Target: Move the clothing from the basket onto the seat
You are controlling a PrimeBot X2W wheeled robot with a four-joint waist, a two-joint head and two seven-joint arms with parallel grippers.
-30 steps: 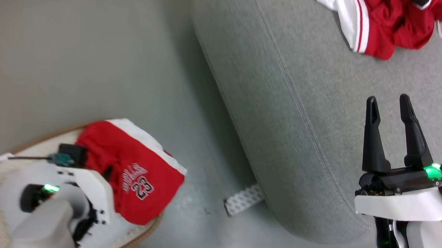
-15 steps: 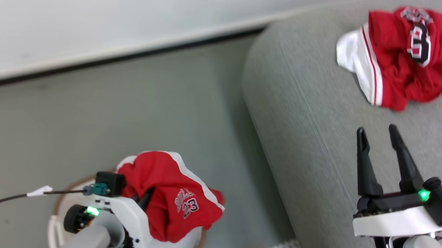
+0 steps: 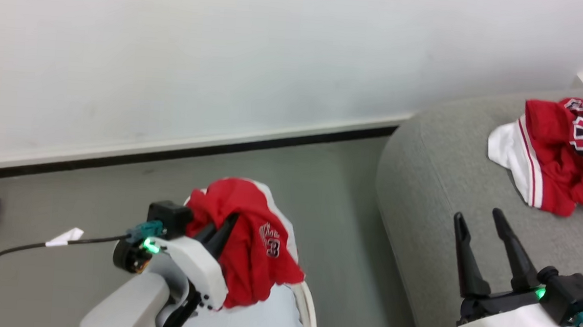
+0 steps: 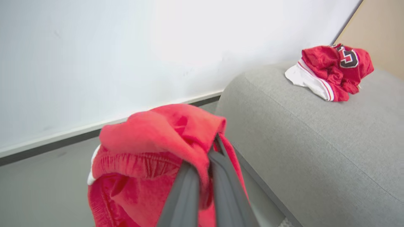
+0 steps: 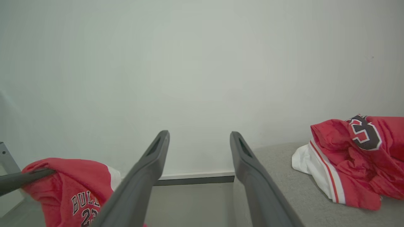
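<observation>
Abt halfway: first garment (image 3: 569,152) lies on the seat (image 3: 438,194). Second garment (image 3: 255,243) hangs pinched in the closed left gripper (image 3: 217,232), above the basket (image 3: 309,308) and not yet over the cushion. Right gripper (image 3: 475,217) is spread wide, empty. The rounded seat edge needs clearing, w/ plenty of bare cushion beyond.

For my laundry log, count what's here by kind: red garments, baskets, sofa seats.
Seat: 1
Basket: 1
Red garments: 2, one in the left gripper, one on the seat
Total: 4

Garment (image 3: 568,162) on seat (image 3: 451,159), wall (image 3: 227,51) behind
</observation>
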